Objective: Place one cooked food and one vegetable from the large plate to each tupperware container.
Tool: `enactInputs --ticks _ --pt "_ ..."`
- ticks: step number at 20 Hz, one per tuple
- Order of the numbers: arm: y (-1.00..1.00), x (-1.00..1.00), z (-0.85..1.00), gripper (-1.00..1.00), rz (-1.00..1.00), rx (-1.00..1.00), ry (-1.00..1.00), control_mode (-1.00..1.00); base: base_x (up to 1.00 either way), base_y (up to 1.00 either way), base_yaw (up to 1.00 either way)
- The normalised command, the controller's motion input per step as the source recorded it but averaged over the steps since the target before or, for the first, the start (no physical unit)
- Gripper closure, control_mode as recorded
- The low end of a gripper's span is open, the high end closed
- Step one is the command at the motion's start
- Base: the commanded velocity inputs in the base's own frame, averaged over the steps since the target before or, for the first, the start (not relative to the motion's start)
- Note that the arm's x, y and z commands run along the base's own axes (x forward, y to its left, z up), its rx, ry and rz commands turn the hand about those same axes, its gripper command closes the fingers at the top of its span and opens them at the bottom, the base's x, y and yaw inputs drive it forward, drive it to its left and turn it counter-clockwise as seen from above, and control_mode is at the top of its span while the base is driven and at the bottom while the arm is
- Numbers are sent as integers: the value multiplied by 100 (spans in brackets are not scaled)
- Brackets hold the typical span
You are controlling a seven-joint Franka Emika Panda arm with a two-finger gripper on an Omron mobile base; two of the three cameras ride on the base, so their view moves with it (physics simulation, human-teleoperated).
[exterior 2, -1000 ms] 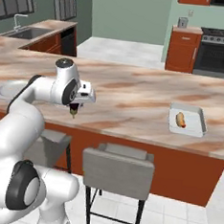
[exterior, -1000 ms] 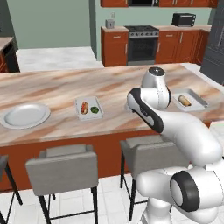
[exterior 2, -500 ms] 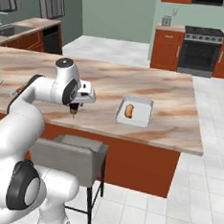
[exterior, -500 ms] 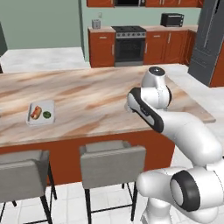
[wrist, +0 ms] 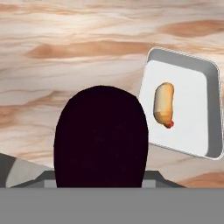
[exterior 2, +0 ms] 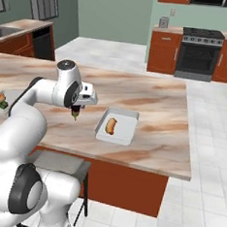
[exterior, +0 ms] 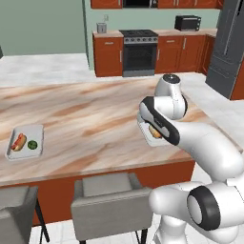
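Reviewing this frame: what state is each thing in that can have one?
gripper: jaws closed on a dark rounded item, held above the counter
near container: on the counter, holds one hot dog, no vegetable in it
far container: on the counter, holds a second hot dog and a green vegetable side by side

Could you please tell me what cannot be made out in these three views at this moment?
- Hand view: the dark item in the gripper hides the fingertips; its kind is unclear.
- Left base view: the arm covers most of the near tray.
- Right base view: the far tray is cut by the arm and the edge.
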Motion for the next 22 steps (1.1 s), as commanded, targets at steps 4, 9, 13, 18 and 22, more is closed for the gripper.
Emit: enactInputs --ticks 4,9,13,18,22 --pt "0 0 0 100 0 0 0 100 58 -63 0" --pt "0 0 0 100 0 0 0 100 32 -97 -7" --pt "0 0 0 100 0 0 0 100 27 -98 -19" --pt "0 0 0 100 0 0 0 100 57 -38 -21" --pt "0 0 0 100 0 0 0 100 78 29 -4"
